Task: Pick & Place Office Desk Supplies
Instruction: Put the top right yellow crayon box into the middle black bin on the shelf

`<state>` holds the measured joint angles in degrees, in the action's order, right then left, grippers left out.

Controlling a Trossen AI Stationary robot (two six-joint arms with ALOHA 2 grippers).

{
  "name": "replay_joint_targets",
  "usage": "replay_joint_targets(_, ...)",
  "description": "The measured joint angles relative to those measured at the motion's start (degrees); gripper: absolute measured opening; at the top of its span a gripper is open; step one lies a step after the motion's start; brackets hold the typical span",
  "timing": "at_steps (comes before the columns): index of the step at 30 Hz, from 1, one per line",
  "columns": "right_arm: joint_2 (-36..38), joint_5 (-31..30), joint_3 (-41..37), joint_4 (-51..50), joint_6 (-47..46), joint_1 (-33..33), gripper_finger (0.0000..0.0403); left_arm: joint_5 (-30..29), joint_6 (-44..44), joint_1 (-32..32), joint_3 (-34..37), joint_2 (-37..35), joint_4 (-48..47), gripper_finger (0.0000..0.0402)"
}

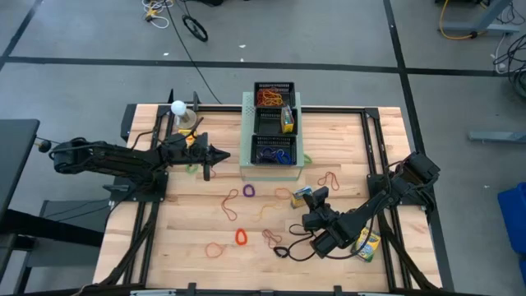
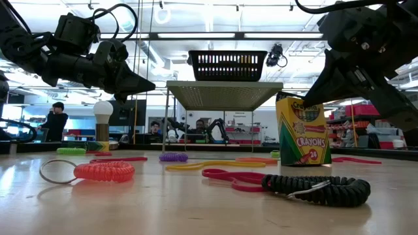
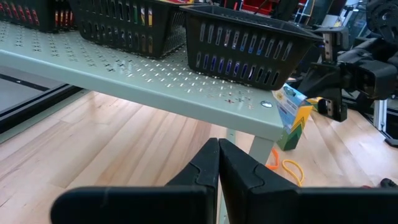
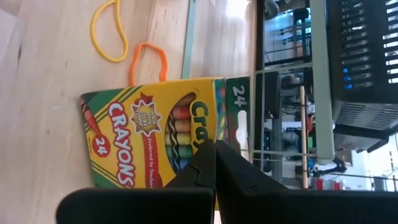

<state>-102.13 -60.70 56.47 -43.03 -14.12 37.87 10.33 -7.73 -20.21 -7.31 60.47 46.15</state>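
Wooden table (image 1: 189, 230), slatted, grey floor and office room w/ people beyond. Right gripper (image 4: 215, 149) fully closed, holding nothing; crayon box (image 4: 155, 134) stands just ahead of its tips, whether touching can't tell. Second crayon box (image 1: 367, 243) partly hidden under right arm. Rubber bands (image 1: 242, 237) scattered btwn both grippers. Left gripper (image 3: 218, 149) closed, empty, hovering beside pale-green perforated shelf (image 1: 246, 123); three mesh trays (image 1: 274, 149) on top, contents hard to make out. White light bulb behind left arm.
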Motion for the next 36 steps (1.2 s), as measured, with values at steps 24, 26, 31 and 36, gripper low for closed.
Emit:
replay_joint_targets(24, 0.00, 1.13, -0.07, 3.34, 5.06, -0.50, 0.0000, 0.00, 0.01, -0.01, 0.00, 0.00, 0.00, 0.0014)
replay_joint_targets(26, 0.00, 1.28, -0.07, 3.40, 5.49, -0.48, 0.0000, 0.00, 0.00, 0.00, 0.00, 0.00, 0.00, 0.0014)
replay_joint_targets(31, 0.00, 1.65, -0.07, 3.41, 7.38, -0.48, 0.0001, 0.00, 0.00, -0.01, 0.00, 0.01, 0.00, 0.0014)
replay_joint_targets(36, 0.07, 2.62, -0.04, 3.41, 7.49, -0.16, 0.0009, 0.00, 0.00, -0.01, 0.00, 0.01, 0.00, 0.0014)
